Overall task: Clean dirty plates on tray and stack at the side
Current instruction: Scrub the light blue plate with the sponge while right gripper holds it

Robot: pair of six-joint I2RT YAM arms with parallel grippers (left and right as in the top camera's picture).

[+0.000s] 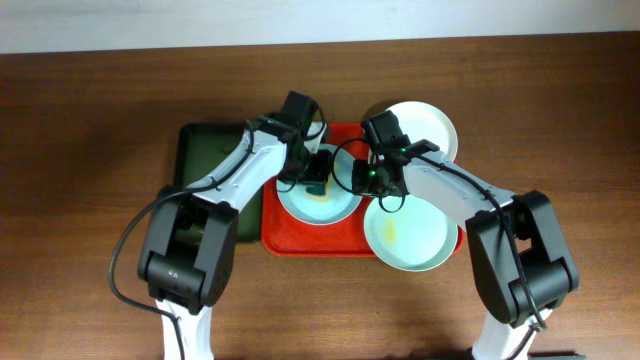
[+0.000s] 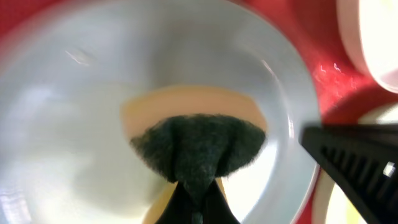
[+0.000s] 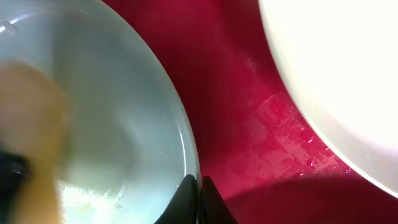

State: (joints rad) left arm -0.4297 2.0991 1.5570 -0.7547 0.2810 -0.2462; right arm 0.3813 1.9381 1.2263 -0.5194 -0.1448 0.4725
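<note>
Right fingers (image 3: pixel 185 204) pinch pale blue plate's (image 3: pixel 124 124) rim, left fingers' (image 2: pixel 188 208) sponge (image 2: pixel 199 146) inside.

Blue plate (image 1: pixel 340 205) in red tray (image 1: pixel 300 240); white plate (image 1: pixel 430 125), green plate (image 1: pixel 410 240) overhang.

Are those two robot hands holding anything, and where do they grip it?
The left hand pinches a yellow sponge with a dark green scouring pad by the pad's edge. The right hand pinches the rim of the pale blue round plate.

Overhead, looking straight down at the desk (image 1: pixel 80 120); both wrist views tight, downward, sharing the blue plate (image 2: pixel 62 137).
</note>
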